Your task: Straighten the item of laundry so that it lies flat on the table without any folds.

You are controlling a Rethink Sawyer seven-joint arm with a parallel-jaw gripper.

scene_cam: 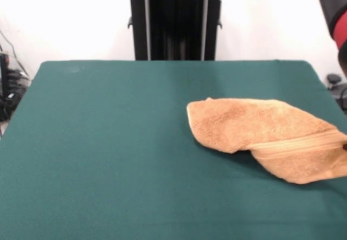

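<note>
Orange-tan towel [260, 134] on green counter [108, 142], right side, running off picture's right edge. Not flat: folded over itself, rounded lobe pointing left, woven band [301, 144] slanting across right part, lower flap hanging toward near-right. Dark shadow under fold. Red-and-black arm [336, 18] only at top-right corner, well above towel, but its gripper holds towel's right end. Fingers out of frame, but closed on towel. Black pedestal [176, 23] at top centre behind counter. Cables [11, 83] at left edge.
</note>
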